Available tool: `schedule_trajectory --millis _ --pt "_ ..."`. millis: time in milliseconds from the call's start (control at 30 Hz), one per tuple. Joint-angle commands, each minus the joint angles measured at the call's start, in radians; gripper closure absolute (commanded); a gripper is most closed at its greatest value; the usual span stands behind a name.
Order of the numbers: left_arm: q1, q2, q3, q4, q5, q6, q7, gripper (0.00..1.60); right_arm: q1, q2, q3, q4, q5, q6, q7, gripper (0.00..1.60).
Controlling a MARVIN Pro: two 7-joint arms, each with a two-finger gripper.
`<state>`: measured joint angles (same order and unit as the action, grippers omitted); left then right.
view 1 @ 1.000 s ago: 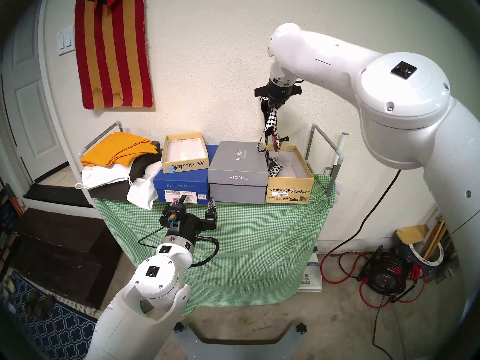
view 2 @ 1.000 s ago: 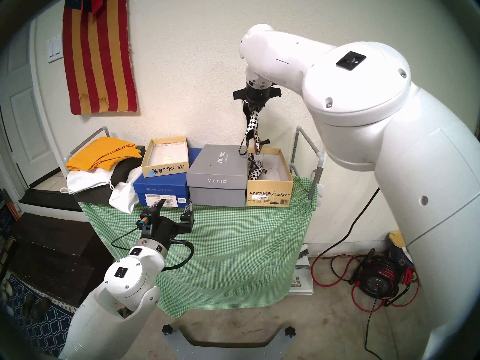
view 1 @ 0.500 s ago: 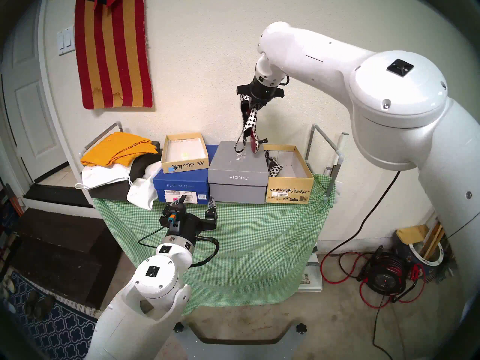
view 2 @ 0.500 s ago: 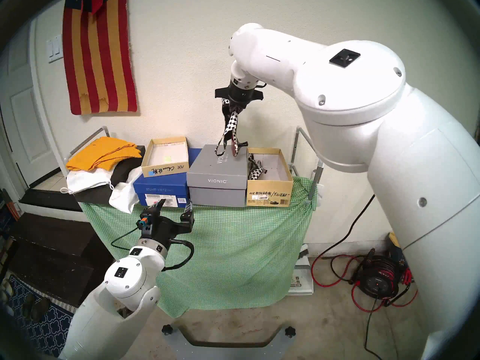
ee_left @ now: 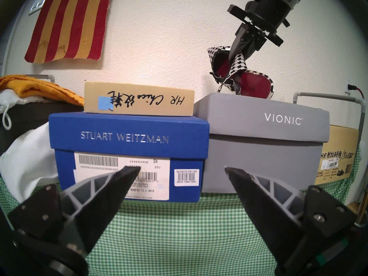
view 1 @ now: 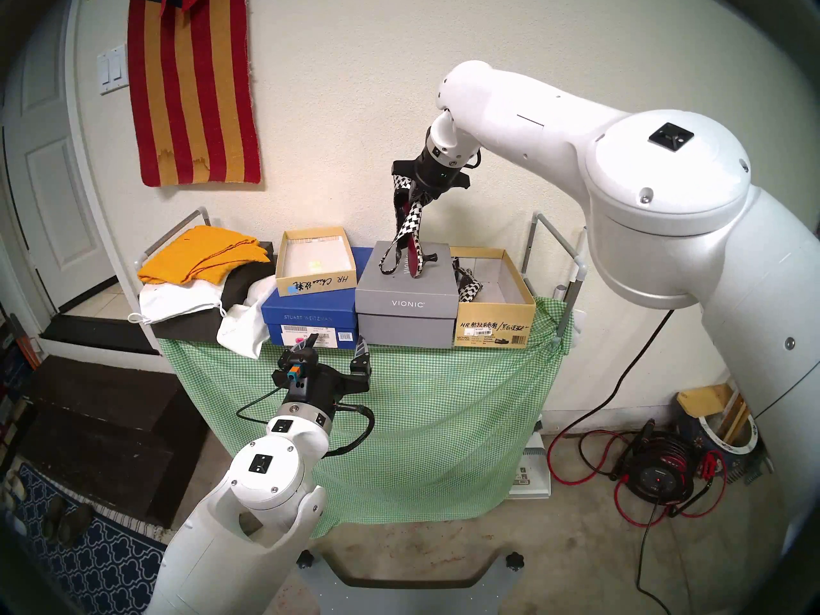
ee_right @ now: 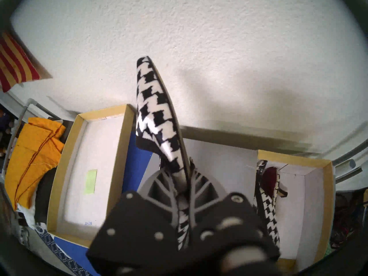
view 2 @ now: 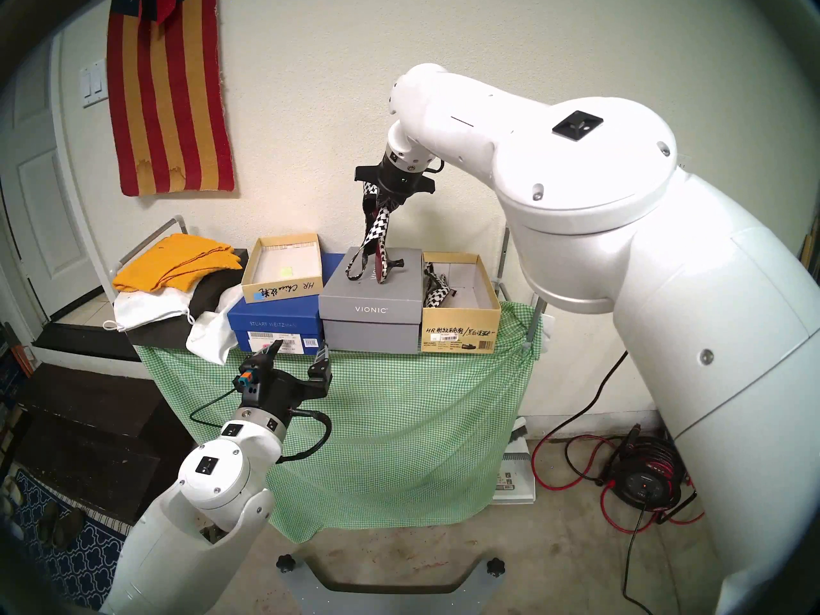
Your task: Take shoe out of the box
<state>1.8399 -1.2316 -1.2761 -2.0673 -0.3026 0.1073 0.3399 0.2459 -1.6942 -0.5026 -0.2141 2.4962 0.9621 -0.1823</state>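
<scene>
The right gripper [view 1: 416,191] is squeezed tight on a black-and-white checked shoe [view 1: 410,228]. The shoe hangs in the air over the grey VIONIC box [view 1: 407,290], at about 9 o'clock from the tan open box [view 1: 494,321]. A second checked shoe [view 1: 468,285] lies inside that box. The left gripper [view 1: 336,347] is open and holds nothing.

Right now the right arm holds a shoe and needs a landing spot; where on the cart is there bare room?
Free: the flat lid of the grey VIONIC box, directly under the hanging black-and-white houndstooth shoe, and the white floor of the small lidless tan box atop the blue box. Crowded: the yellow cloth end; the large tan cardboard box keeps the second shoe.
</scene>
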Motion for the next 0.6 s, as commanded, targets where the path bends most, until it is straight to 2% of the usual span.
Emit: schedule_trajectory --millis 0,567 --pt "0.000 0.000 0.000 0.000 0.000 0.000 0.000 0.00 -0.026 -0.015 0.011 0.006 0.012 -0.002 0.006 1.60" --pt "0.000 0.000 0.000 0.000 0.000 0.000 0.000 0.00 -0.069 -0.032 0.034 0.024 0.027 -0.002 0.003 1.60"
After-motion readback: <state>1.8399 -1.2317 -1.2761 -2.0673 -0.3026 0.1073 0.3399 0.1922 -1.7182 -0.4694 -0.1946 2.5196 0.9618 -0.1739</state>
